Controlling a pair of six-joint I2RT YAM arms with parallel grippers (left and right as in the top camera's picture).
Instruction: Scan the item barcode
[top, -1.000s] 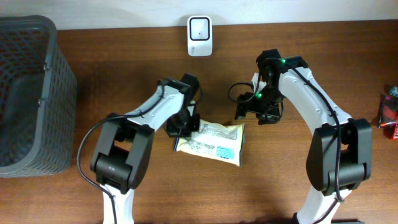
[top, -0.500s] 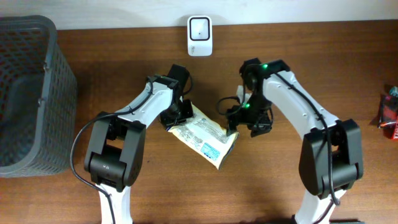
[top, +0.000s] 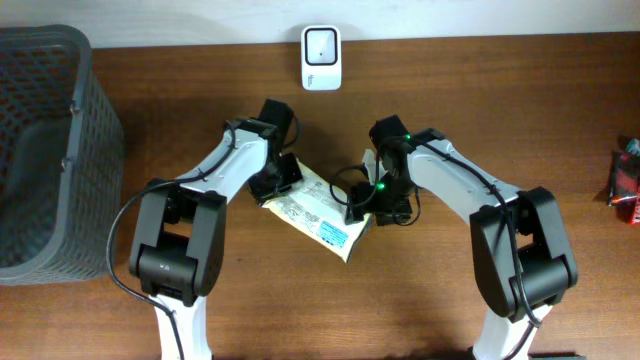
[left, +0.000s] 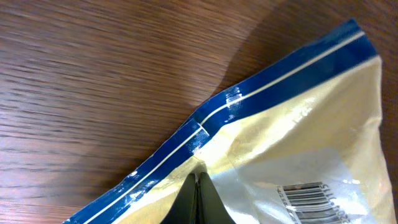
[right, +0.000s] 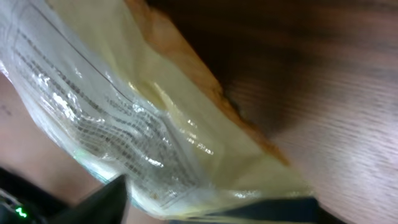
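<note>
1. Packet (top: 312, 212) — pale yellow crinkled plastic with a blue band along one end and fine print on its face. It sits at centre, slanted from 10 to 4 o'clock.
2. Barcode (left: 308, 198) — black bars on a white patch, near the blue band.
3. Scanner (top: 321, 45): white, at the packet's 12 o'clock, well apart.

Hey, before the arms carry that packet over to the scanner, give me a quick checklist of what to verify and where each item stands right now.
1. Left fingers pinched on the packet: ok, shut on its blue sealed edge.
2. Barcode located: ok, it is printed near the left grip and shows in the left wrist view.
3. Right fingers holding the packet's other end: not yet. They are at its edge, but not yet closed on it.
4. Packet presented at the scanner: not ok, it is apart from the scanner, toward the middle of the table.
5. Way to the scanner: ok, nothing stands between it and the packet.
</note>
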